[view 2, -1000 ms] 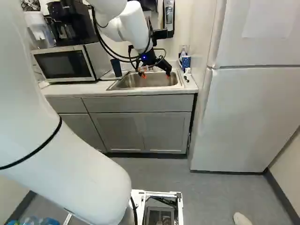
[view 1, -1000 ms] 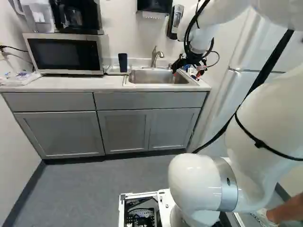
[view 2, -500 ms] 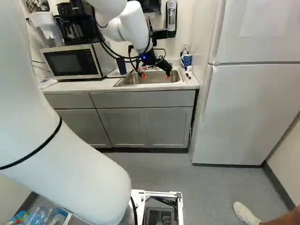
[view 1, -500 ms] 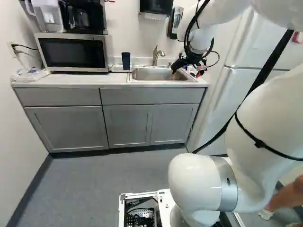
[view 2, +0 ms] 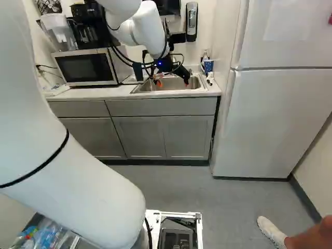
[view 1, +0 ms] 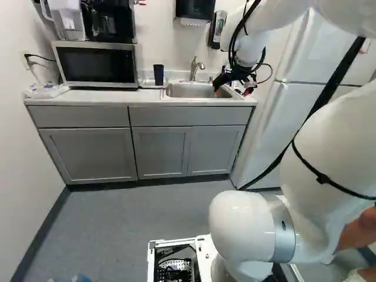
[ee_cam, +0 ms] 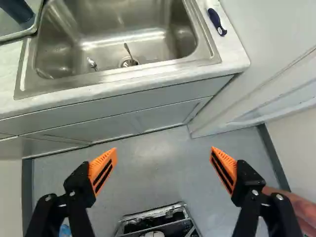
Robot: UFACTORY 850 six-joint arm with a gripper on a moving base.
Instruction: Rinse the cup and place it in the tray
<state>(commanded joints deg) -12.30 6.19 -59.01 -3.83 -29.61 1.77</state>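
the black two-fingered gripper with orange pads [view 2: 173,83] was released, its fingers spread wide apart. ahead of it lay the rectangular stainless-steel sink [ee_cam: 101,42], with a thin metal utensil [ee_cam: 128,49] at the drain. the tall dark-blue cup [view 1: 158,74] stood upright ahead and to the gripper's left, in the shallow clear tray [ee_cam: 30,31] beside the sink. farther left of the gripper sat the silver microwave with a black door [view 1: 97,64].

open: above sink [ee_cam: 113,42] | blocking: faucet [view 1: 194,69] behind, counter edge [ee_cam: 123,86] nearside, refrigerator [view 2: 259,122] beside
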